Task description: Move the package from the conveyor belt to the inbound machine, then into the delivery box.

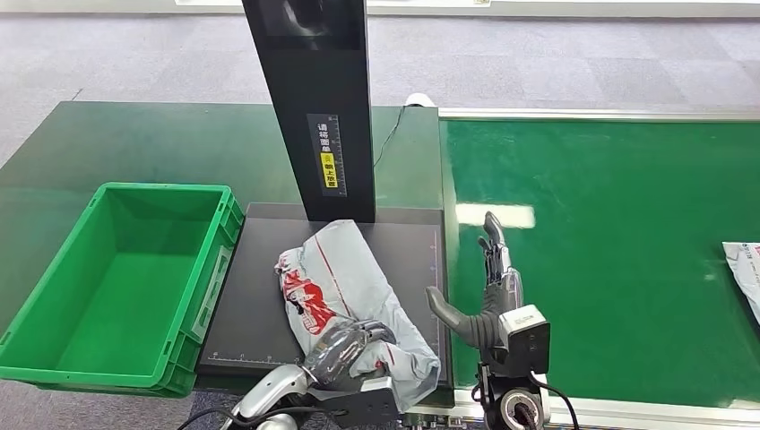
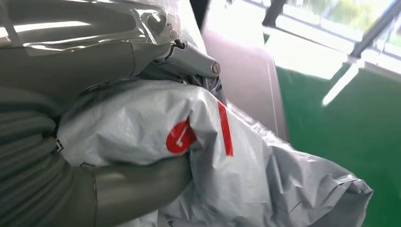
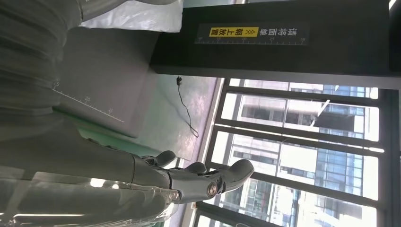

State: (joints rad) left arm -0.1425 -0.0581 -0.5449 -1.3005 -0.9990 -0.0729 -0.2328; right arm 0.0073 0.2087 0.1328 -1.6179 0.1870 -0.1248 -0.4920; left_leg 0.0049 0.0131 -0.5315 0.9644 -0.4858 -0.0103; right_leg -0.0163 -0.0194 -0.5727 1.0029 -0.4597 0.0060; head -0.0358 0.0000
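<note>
A crumpled grey plastic package with red print lies on the dark platform of the inbound machine, just in front of its black post. My left hand grips the package's near end; the left wrist view shows the thumb under the grey package and fingers over it. My right hand hovers open over the green conveyor belt, fingers straight and pointing away, thumb spread toward the platform. In the right wrist view its fingers hold nothing. The green delivery box stands left of the platform.
The machine's black post with a yellow label rises behind the package. A second grey package lies at the belt's right edge. A thin cable runs across the dark green table behind. Grey carpet lies beyond.
</note>
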